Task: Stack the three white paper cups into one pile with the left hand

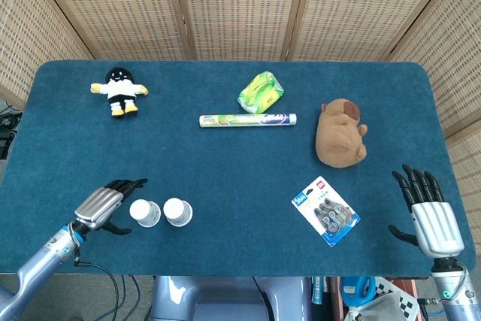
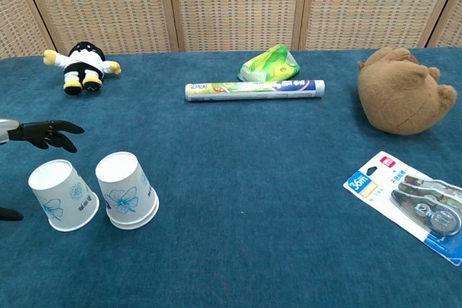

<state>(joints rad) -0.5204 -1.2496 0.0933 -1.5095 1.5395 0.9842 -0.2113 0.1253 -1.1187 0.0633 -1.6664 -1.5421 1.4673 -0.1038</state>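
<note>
Fingers (image 1: 124, 184) of the left hand (image 1: 99, 205) are lying spread and empty, stretching just above the table (image 1: 225, 178) with nothing between them; in the chest view only the dark fingertips are showing at the left edge. Just beside them a single white paper cup (image 2: 63, 195) is sitting mouth-down, and close to its right side is the stacked pair of cups (image 2: 127, 190), one nested over the other, also mouth-down. Both are standing near the front left edge of the blue table, apart from the hand.

Right hand (image 1: 430, 213) is hovering at the front right corner, fingers fanned wide and holding nothing. Near it a blister pack of correction tape (image 1: 325, 211) is lying flat. Farther back a brown plush animal (image 1: 340, 132) is lying on the right, a roll in a printed wrapper (image 1: 247, 120) is lying across the middle, a green packet (image 1: 260, 91) is sitting just behind it, and a small black-and-white plush doll (image 1: 118, 89) is lying at the back left
</note>
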